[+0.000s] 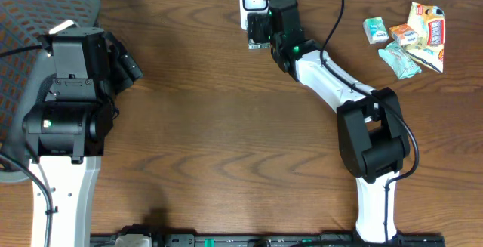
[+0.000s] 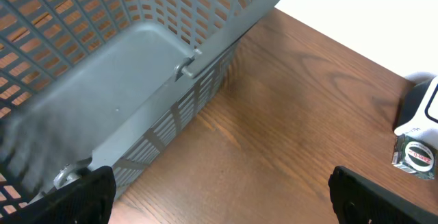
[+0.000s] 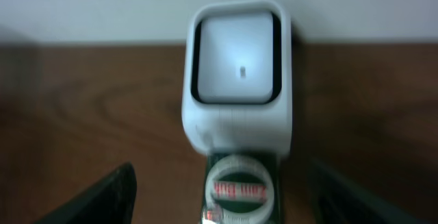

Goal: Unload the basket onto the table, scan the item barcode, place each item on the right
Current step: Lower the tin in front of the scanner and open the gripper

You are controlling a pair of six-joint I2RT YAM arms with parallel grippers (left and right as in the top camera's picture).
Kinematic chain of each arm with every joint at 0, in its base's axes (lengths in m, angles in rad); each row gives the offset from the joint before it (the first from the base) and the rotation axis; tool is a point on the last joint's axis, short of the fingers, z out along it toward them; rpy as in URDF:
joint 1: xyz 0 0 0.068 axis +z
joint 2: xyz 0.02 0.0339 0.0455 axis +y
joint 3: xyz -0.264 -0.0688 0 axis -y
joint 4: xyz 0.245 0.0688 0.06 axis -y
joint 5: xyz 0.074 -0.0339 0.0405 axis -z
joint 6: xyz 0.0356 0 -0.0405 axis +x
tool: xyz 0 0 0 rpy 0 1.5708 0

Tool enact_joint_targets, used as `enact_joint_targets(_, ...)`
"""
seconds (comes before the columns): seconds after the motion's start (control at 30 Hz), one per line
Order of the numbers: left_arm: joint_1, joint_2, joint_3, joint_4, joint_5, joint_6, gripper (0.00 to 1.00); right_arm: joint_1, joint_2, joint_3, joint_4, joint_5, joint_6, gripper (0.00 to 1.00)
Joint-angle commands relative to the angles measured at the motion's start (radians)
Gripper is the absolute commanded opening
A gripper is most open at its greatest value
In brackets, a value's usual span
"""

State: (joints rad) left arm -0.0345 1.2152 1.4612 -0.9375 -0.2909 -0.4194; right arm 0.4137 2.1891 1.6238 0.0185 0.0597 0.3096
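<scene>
Right end effector [image 3: 220, 183], jaws apart, is above the small dark-green round-labelled packet [image 3: 236, 195]; its long axis runs straight ahead to the white box-shaped scanner [image 3: 236, 80].

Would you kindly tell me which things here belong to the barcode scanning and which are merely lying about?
Job in hand:
white scanner
dark packet with round label, lying before it

Lying about:
pile of snack packets
grey basket
</scene>
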Motion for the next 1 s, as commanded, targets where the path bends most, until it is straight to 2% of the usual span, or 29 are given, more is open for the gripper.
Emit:
enact_joint_targets(0.0,0.003,-0.007,0.013,-0.002,-0.010,-0.005,0.98,0.007,0.013,0.007,-0.043,0.009,0.043,0.66)
enact_joint_targets(0.13,0.003,-0.007,0.013,-0.002,-0.010,-0.005,0.97,0.007,0.033,0.007,-0.064,-0.014,0.057,0.31)
enact_joint_targets(0.3,0.003,-0.007,0.013,-0.002,-0.010,-0.005,0.97,0.007,0.070,0.007,-0.029,-0.014,0.090,0.05)
enact_joint_targets(0.47,0.003,-0.007,0.013,-0.002,-0.010,-0.005,0.98,0.007,0.142,0.007,0.047,-0.053,0.127,0.02)
enact_joint_targets(0.73,0.003,-0.007,0.013,-0.002,-0.010,-0.005,0.98,0.006,0.177,0.007,0.018,-0.032,0.096,0.01)
enact_joint_targets(0.97,0.003,-0.007,0.013,-0.002,-0.010,-0.005,0.98,0.004,0.126,0.007,-0.134,-0.037,0.093,0.01)
